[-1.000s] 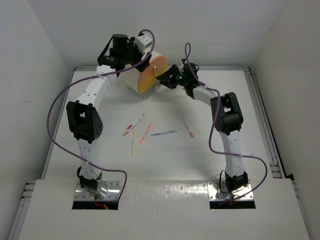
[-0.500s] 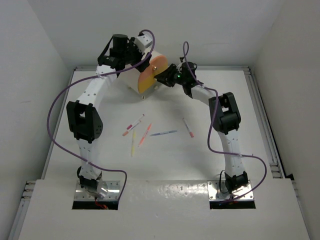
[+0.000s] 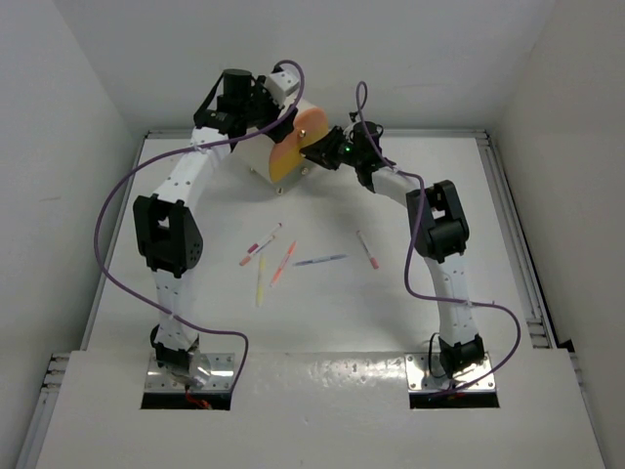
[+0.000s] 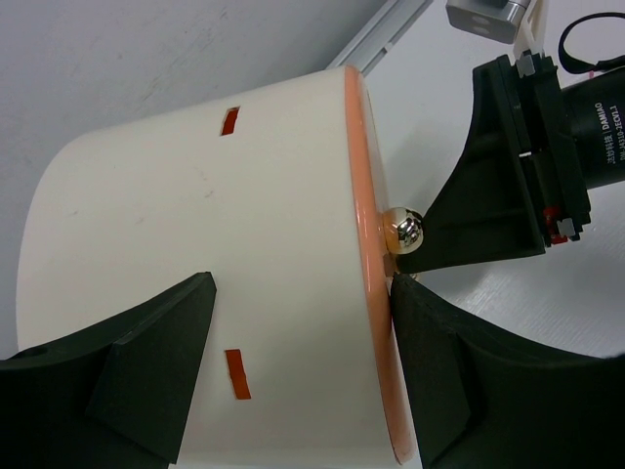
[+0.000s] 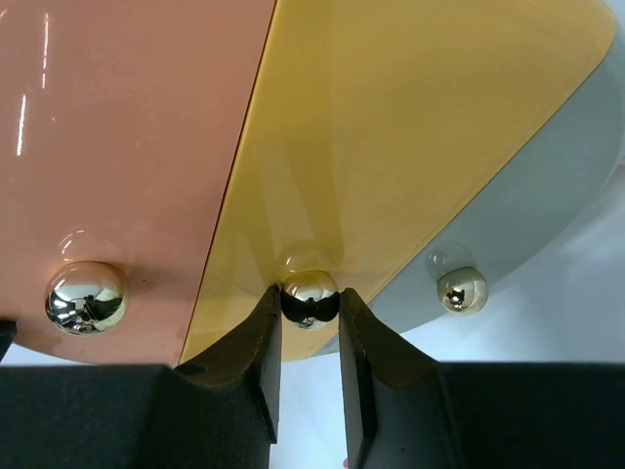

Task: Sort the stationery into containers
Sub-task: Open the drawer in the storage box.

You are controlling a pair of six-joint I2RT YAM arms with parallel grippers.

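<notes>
The right gripper (image 5: 309, 305) has its jaws closed on the little shiny knob (image 5: 310, 283) of the yellow drawer (image 5: 410, 127). One black finger sits on each side of the ball. The pink drawer (image 5: 127, 127) is just beside it, with its own knob, and nothing holds that one.

The left gripper (image 4: 303, 288) is over the round cream cabinet (image 4: 195, 215) with its jaws open wide. One finger is over the white body and the other is just past the orange front edge. I cannot tell if they touch the cabinet.

The pens (image 3: 283, 262) lie loose on the tabletop (image 3: 391, 313), well apart from the cabinet, in the space between the two arms. None is in a drawer yet, so I think the job has only just begun.

The step now looks like pulling the yellow drawer open. To do it well:

- Pull straight out, the way the drawer slides, not up or to the side.
- Go slow. The knob is small, round and smooth, so it could pop out of the jaws.
- Keep the squeeze firm and on the middle of the ball.
- The cabinet is round and looks light, so it may slide along with the pull. The left gripper should press on it or hold it in place first.
- Open the drawer wide enough for a long pen to drop in.
</notes>
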